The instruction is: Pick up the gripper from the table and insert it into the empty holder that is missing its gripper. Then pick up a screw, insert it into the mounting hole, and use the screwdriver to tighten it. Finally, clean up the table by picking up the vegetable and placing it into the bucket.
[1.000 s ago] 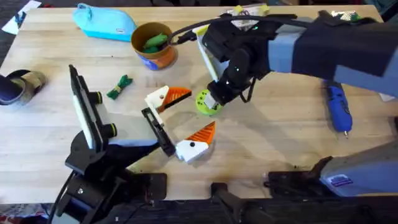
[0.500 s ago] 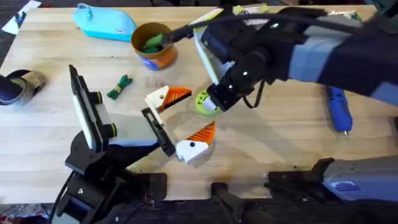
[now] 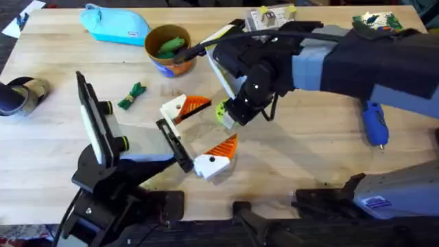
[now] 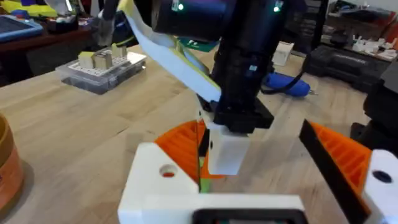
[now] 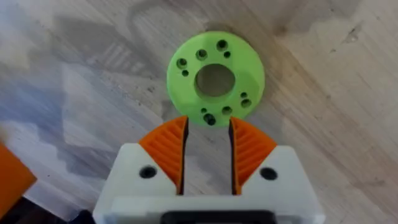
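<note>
The right hand (image 5: 208, 152), fingers slightly parted and grasping nothing, hovers at the green screw disc (image 5: 215, 78) mid-tabletop (image 3: 309, 165), while the screwdriver (image 3: 374, 123) at three o'clock and vegetable (image 3: 132, 95) at ten o'clock, outside the bucket (image 3: 169, 49), lie untouched.

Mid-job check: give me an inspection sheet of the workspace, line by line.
Surface: wooden table, no spills seen.
Job's things: holder fitted with two white-and-orange finger pieces; screwdriver lying at the right; vegetable on the table; bucket already holds something green.
Clutter: green disc, blue pouch, clear parts box.
Grippers: right gripper open, just short of the disc; left gripper wide open.
Cables: black cable along the right arm.
Surroundings: cluttered benches behind.
</note>
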### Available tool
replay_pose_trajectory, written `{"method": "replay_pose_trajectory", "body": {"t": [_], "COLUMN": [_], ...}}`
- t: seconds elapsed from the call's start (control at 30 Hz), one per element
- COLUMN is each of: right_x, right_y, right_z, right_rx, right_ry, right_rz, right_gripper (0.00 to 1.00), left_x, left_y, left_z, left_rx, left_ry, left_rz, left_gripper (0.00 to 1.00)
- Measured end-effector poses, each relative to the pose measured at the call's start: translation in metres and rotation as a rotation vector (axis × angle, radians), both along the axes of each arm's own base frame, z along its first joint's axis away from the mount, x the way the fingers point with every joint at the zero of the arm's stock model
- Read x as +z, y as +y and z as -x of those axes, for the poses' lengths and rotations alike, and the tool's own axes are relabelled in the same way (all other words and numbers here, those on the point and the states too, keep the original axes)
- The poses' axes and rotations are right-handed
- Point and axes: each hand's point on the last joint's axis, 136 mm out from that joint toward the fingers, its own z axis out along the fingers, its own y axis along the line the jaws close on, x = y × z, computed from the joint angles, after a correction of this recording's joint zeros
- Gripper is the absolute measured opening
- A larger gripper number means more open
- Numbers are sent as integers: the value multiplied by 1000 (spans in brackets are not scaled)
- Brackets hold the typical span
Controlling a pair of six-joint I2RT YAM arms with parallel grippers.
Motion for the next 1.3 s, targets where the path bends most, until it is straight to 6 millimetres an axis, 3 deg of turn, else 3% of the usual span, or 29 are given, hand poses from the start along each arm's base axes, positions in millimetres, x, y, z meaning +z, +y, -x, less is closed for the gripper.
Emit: {"method": "replay_pose_trajectory", "body": {"t": [0.47,0.53,0.87,0.97,1.3], "right_x": [-17,-17,-17,-17,-17], "right_y": [-1,-1,-1,-1,-8], "right_z": [2,1,0,0,-7], "right_rx": [1,4,8,5,-40], "right_ry": [35,31,28,27,-11], "right_rz": [36,37,36,38,75], "right_gripper": [378,286,149,24,6], "left_x": [0,0,0,0,0], "left_y": [0,0,0,0,0], "left_z": [0,0,0,0,0], "left_rx": [0,0,0,0,0], "left_ry": [0,0,0,0,0], "left_rz": [0,0,0,0,0], "left_gripper": [990,990,990,990,990]}}
